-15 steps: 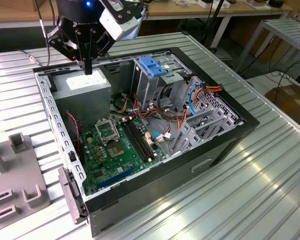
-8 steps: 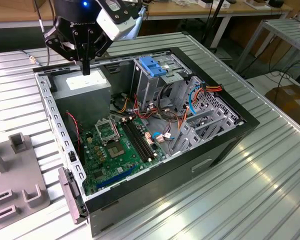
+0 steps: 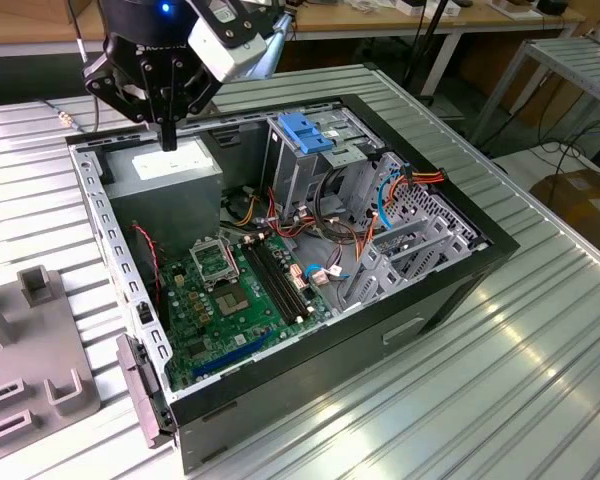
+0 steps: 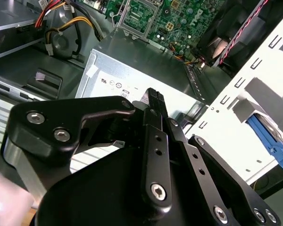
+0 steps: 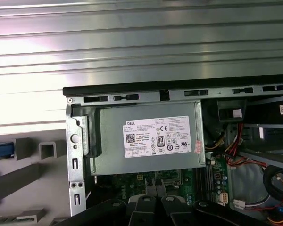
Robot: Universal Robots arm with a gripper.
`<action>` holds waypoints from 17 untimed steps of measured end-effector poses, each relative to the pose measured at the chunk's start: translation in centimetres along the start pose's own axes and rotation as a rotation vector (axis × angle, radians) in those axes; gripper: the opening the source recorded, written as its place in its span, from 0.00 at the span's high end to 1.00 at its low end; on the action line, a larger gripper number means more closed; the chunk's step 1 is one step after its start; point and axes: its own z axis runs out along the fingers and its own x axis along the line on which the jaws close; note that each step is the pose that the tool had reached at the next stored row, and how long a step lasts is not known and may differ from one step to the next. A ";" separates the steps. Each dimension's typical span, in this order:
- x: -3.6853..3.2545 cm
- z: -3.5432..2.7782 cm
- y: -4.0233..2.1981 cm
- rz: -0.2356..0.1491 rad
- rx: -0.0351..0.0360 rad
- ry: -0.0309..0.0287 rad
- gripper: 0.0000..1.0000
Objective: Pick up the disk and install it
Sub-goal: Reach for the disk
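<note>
Hovering over power supply [image 3: 170, 170] inside open computer case [image 3: 440, 300], gripper [image 3: 167, 138] has fingers pinched together, nothing between them. Disk [image 5: 0, 149] judged to be blue-edged piece seated on grey fixture [image 3: 40, 370] outside case, beyond perforated side wall [image 4: 245, 61], toward exterior view's left of gripper. Blue edge runs roughly square to that wall; dark face hidden. Blue handle [image 3: 305, 130] on drive cage lies opposite way.
</note>
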 end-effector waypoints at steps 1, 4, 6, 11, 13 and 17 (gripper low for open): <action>0.04 0.00 0.00 0.000 0.0000 0.0000 0.90; 0.15 -0.01 -0.01 0.000 0.0000 0.0000 0.90; 0.22 -0.01 -0.02 0.000 0.0000 0.0000 0.90; 0.43 -0.01 -0.03 0.000 0.0000 0.0000 0.90; 0.52 -0.01 -0.04 0.000 0.0000 0.0000 0.90; 0.68 -0.02 -0.05 0.000 0.0000 0.0000 0.90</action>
